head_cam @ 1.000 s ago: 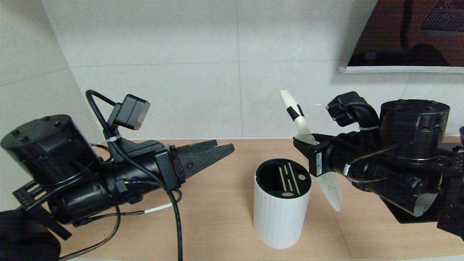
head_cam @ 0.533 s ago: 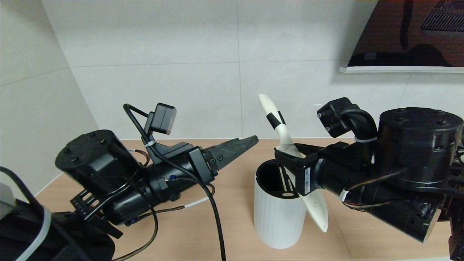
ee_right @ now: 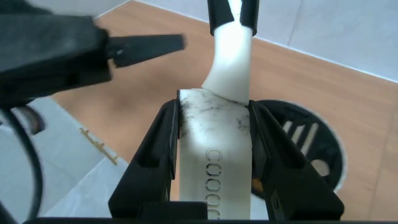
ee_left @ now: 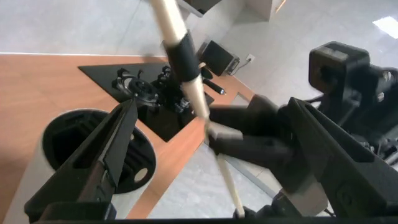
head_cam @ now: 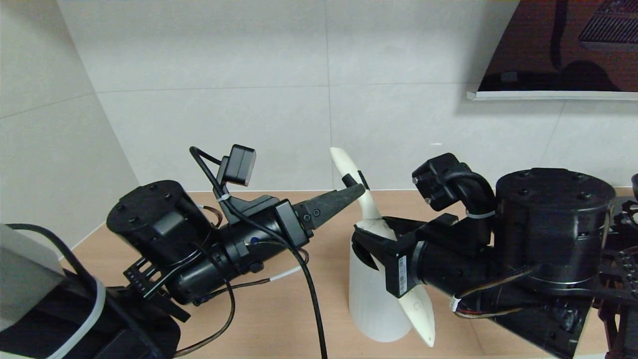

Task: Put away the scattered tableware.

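In the lower middle of the head view, the white ribbed holder (head_cam: 369, 304) stands upright on the wooden counter (head_cam: 269, 319) near its front edge, with bare wood open to its left. The right gripper (head_cam: 371, 239) hangs level over the holder's top, jaws clamped on a white spatula (head_cam: 370, 212). The spatula tilts, blade low at the holder's right side and taped handle up toward the tiled wall. The left gripper (head_cam: 345, 195), angled in from the lower left, has its fingers spread either side of that handle; contact cannot be told. A dark range hood (head_cam: 563, 50) fills the far upper right.
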